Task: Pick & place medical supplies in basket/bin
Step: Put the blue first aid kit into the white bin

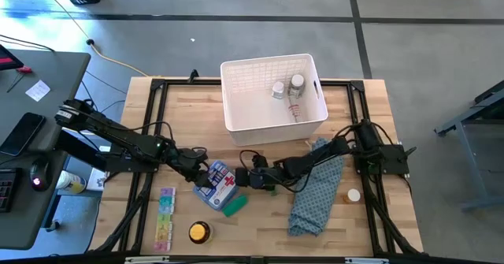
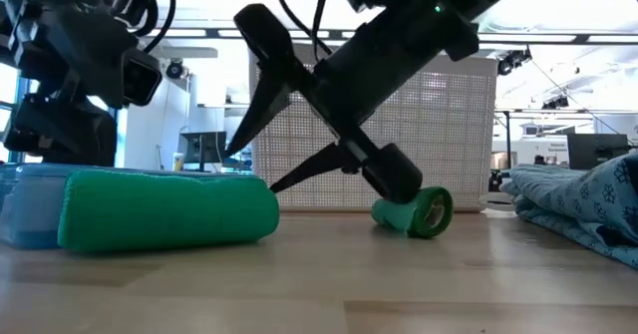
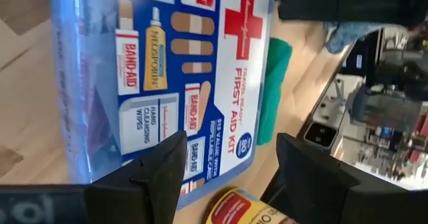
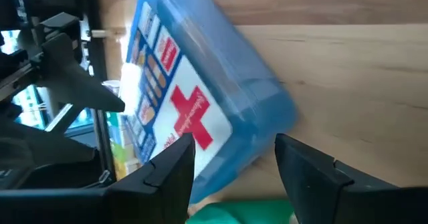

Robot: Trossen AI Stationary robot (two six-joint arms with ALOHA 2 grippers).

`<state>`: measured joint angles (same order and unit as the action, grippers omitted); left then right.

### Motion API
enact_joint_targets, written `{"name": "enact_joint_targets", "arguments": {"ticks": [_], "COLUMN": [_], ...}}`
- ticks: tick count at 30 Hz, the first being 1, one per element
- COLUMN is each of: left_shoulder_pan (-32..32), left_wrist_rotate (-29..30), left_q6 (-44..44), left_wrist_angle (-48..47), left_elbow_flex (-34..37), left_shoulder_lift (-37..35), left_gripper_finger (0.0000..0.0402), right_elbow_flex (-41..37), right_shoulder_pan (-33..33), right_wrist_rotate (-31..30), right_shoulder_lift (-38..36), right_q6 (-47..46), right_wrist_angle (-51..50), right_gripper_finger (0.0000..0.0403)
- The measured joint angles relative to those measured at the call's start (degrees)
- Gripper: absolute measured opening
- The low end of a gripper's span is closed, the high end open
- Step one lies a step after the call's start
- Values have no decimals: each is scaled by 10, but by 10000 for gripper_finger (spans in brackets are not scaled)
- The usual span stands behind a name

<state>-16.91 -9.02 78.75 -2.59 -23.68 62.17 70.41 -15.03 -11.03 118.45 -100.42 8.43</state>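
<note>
Converging at the middle of the wooden table [image 1: 260,236], the left gripper [image 1: 203,175] and right gripper [image 1: 246,177], both with fingers spread and holding nothing, flank the blue first aid kit [image 1: 221,183] lying flat beside a green tube [image 1: 235,205], near the white basket [image 1: 236,118] holding two bottles [image 1: 288,87].

The first aid kit [image 1: 221,182] is blue and white with a red cross — printed bandage pictures cover its face. Beside it lie green tubes [image 1: 235,206]. The pill organiser [image 1: 164,218] runs in rainbow pastels, the tin [image 1: 199,232] is yellow. The basket [image 1: 236,118] is white, lattice-sided — the cloth [image 1: 317,193] blue, patterned. The surface [image 1: 260,232] is pale wood.
</note>
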Motion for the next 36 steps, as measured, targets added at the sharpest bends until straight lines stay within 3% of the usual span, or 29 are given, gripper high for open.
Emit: {"name": "enact_joint_targets", "arguments": {"ticks": [12, 19, 24, 30, 33, 36], "left_shoulder_pan": [0, 0, 0, 0, -4, -4], "left_wrist_rotate": [7, 26, 41, -49, -67, -43], "left_q6": [13, 26, 28, 26, 23, 26], "left_wrist_angle": [1, 24, 47, -27, -104, -149], "left_elbow_flex": [0, 0, 0, 0, 0, 0], "left_shoulder_lift": [0, 0, 0, -20, -39, -66], "left_gripper_finger": [265, 265, 265, 265, 266, 266], "right_elbow_flex": [0, -2, -2, -2, -2, -2], "right_shoulder_pan": [9, 56, 81, 77, 50, 27], "right_wrist_rotate": [-8, -41, 27, 141, 118, 82], "right_shoulder_lift": [14, 18, 17, 13, 13, 12], "right_q6": [2, 48, 72, 83, 58, 31], "right_wrist_angle": [31, 134, 143, 135, 114, 71], "right_gripper_finger": [197, 197, 195, 197, 197, 200]}}
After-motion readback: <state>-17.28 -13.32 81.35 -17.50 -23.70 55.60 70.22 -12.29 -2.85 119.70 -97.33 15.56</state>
